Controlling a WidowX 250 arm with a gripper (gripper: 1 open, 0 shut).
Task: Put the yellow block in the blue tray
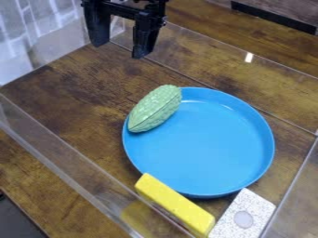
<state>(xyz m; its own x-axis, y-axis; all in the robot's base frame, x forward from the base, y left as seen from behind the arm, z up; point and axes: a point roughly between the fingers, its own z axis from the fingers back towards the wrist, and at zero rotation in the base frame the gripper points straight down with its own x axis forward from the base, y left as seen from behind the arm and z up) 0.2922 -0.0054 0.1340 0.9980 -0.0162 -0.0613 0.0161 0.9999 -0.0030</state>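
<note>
The yellow block [174,204] lies on the wooden table in the lower middle of the camera view, touching or just outside the near rim of the blue tray [236,158]. The tray is round and shallow, with its floor bare. A green textured oval [154,108] rests on the tray's far-left rim. My gripper [122,39] hangs at the top left, well behind the tray and far from the block, pointing down. Its two dark fingers stand apart, open, with nothing between them.
A white speckled square [245,219] sits at the bottom edge, right of the block and against the tray's near rim. Clear plastic walls [50,139] enclose the wooden table on the left, front and right.
</note>
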